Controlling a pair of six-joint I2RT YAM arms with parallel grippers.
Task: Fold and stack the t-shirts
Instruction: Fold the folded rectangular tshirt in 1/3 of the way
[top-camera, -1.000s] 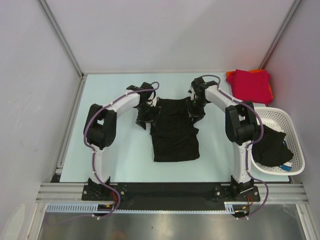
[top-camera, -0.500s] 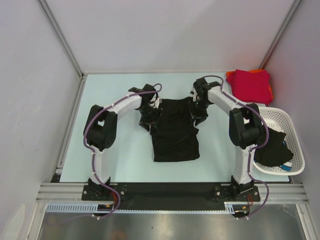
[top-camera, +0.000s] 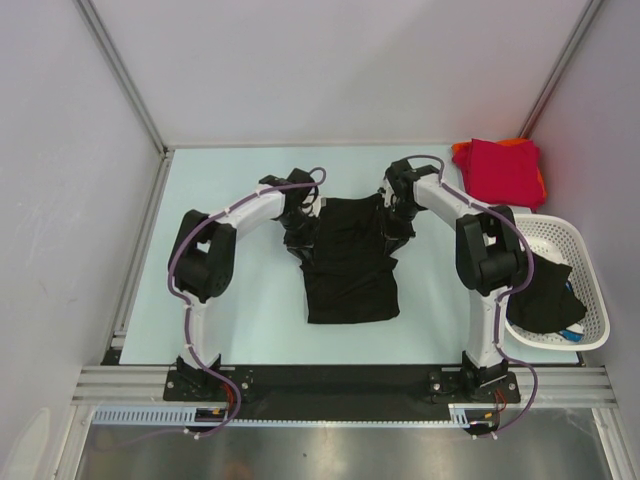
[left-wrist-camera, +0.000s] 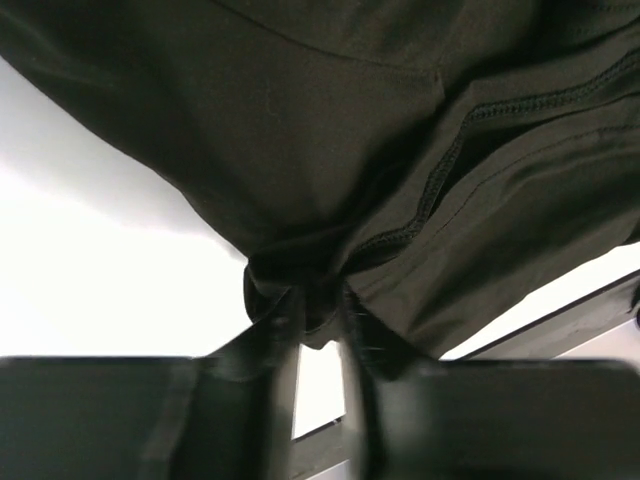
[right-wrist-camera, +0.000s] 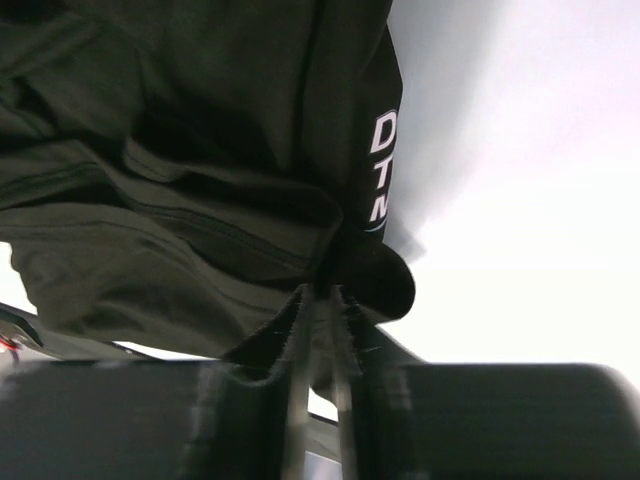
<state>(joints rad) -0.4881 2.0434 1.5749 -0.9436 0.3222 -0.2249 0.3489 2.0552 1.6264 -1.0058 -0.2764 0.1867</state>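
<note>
Narrowed since a second ago, left tool (left-wrist-camera: 318, 310) and right tool (right-wrist-camera: 322, 300) each pinch a bunched shoulder of the black t-shirt (top-camera: 350, 270), spread on the worktop (top-camera: 250, 300). Wrist views alone show the pinches; overhead alone, the whole shirt.

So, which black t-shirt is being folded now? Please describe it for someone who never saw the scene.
Look at the middle of the pale table, between the two arms. The black t-shirt lies spread there, with the left claw and right claw pinching its side edges. The other black garment sits crumpled in the white basket at the right.
</note>
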